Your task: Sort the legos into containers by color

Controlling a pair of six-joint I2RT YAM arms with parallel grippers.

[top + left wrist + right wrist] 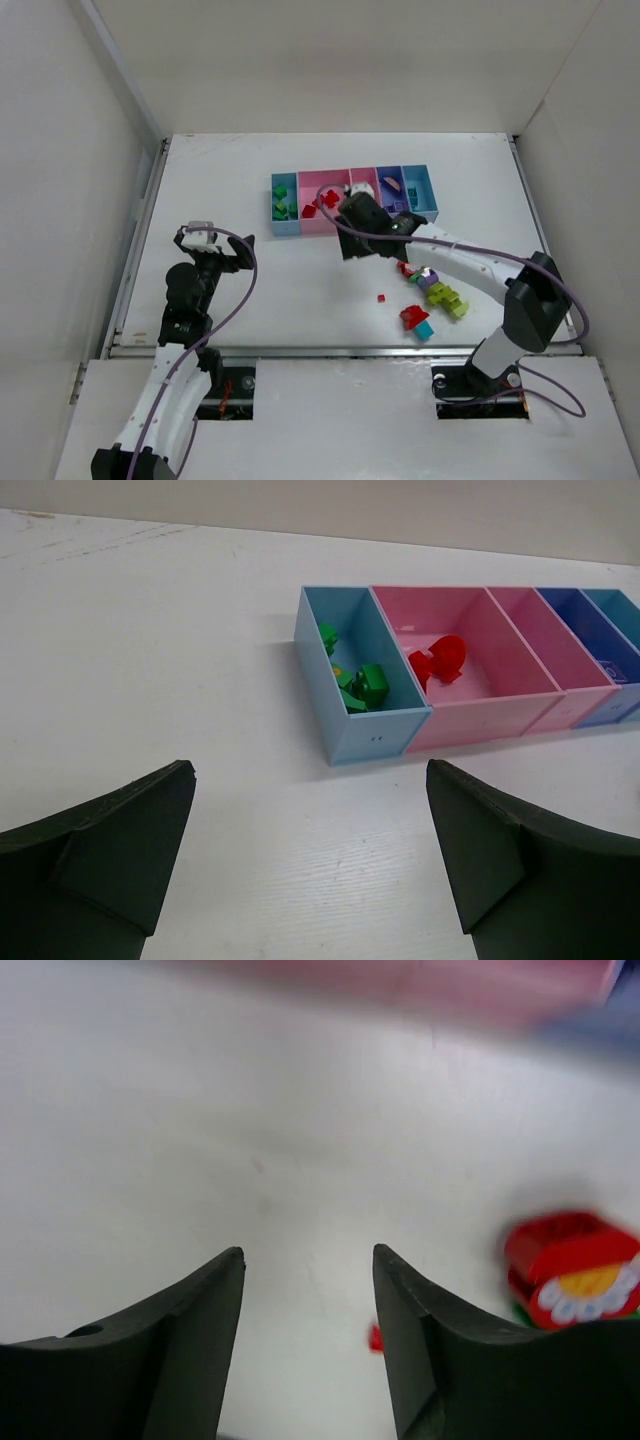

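Observation:
The containers point(355, 190) are a row of joined bins at the back centre. The left light blue bin point(340, 710) holds green legos point(360, 685), and the wide pink bin point(500, 695) holds red legos point(440, 660). Loose legos point(432, 295) in red, purple, lime and teal lie on the table right of centre. My right gripper point(348, 245) hovers just in front of the bins; in the blurred right wrist view the right gripper point(309, 1252) is open with nothing between its fingers. A red flower-printed lego point(570, 1270) lies to its right. My left gripper point(310, 770) stands wide open over bare table.
A tiny red piece point(380, 297) lies apart from the pile, seen beside the right finger as the tiny red piece point(375, 1338). White walls enclose the table on three sides. The left gripper point(213, 250) is well left of the bins.

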